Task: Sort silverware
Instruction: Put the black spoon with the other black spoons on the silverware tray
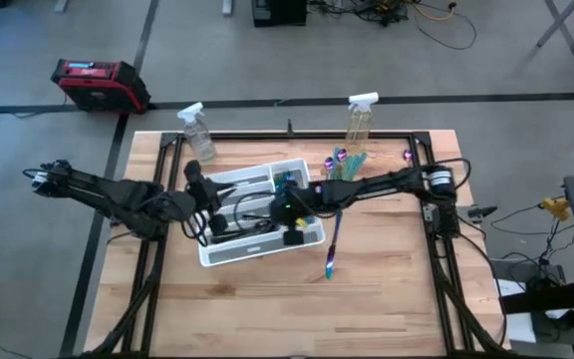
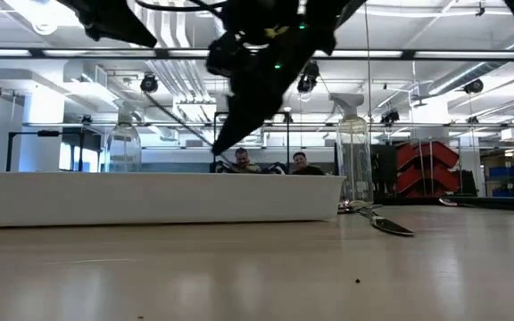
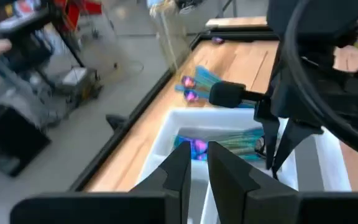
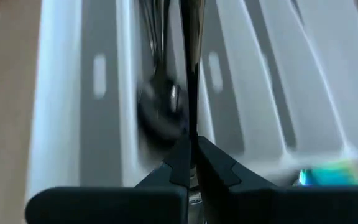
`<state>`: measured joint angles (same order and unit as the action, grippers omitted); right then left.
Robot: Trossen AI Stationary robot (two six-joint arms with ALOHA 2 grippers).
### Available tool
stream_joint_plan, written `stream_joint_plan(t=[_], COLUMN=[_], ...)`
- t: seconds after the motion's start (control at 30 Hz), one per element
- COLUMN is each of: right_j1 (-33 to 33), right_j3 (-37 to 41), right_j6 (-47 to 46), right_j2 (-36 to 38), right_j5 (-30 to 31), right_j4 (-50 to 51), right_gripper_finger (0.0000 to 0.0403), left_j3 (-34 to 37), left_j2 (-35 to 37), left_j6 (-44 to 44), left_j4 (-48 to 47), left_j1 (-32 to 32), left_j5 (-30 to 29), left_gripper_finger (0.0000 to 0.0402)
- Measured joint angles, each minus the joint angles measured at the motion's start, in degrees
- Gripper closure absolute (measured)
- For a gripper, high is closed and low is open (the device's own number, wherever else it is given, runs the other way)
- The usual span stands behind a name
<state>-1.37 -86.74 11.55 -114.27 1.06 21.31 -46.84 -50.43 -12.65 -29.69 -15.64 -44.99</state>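
At centre frame the right gripper (image 4: 192, 163), fingers pinching a dark utensil (image 4: 191, 68), hangs over a slot of the white tray (image 1: 312, 236), so lowering and letting go comes next, I reckon, while the left gripper (image 3: 197, 163), fingers slightly apart and empty, waits beside it over the tray's left end.

The organiser tray (image 1: 259, 244) lies mid-table, with one utensil (image 1: 333, 249) on the wood at its 3 o'clock, a utensil pile (image 1: 345, 164) at 1 o'clock, and two spray bottles (image 1: 196, 133) along the table's 12 o'clock edge.
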Motion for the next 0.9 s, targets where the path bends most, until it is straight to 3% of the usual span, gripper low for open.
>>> stream_joint_plan(t=[0.17,0.43,0.9], right_j1=[-0.13,-0.08,2.59], right_j3=[-7.7,-16.5,-19.57], right_j6=[1.61,2.64,-1.39], right_j2=[-6.59,-13.7,-13.47], right_j5=[0.02,0.0,-2.58], right_j4=[-0.7,1.1,5.88], right_gripper_finger=[0.0403,0.0403,0.0403], left_j3=[3.48,7.03,4.47], left_j2=[1.81,2.27,8.35], left_j6=[-4.6,-4.63,-4.46], left_j4=[-2.32,-3.45,-9.38], left_j1=[-0.04,0.0,0.04], left_j5=[0.13,-0.97,-1.08], left_gripper_finger=[0.0363,0.0363,0.0363])
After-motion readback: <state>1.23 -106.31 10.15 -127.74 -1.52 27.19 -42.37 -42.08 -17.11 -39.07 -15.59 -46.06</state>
